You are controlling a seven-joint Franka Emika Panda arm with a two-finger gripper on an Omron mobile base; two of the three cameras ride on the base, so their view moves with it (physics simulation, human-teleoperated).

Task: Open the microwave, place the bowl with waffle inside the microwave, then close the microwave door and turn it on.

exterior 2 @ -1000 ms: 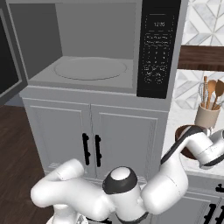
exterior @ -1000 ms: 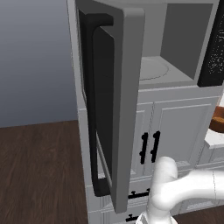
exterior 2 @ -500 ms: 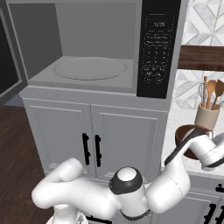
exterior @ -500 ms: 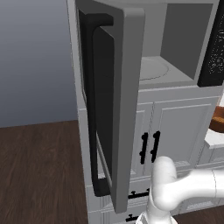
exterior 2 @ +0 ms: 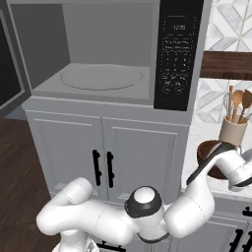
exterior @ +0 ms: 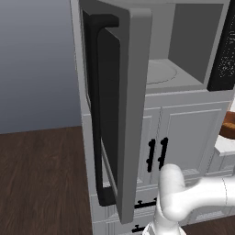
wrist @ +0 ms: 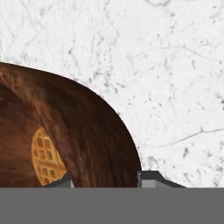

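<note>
The bowl (wrist: pixel 78 131) with the waffle (wrist: pixel 47 157) is sat on the marble surface (wrist: pixel 166 65), its rim straddled by the gripper (wrist: pixel 105 179), spread open, nothing clamped yet.

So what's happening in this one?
The microwave door is swung wide open and the microwave has only its turntable inside. The arm has reached over to the marble counter, where its claw straddles the rim of the bowl, one tip inside and one outside. The waffle lies in the bowl, which sits on the counter.
</note>
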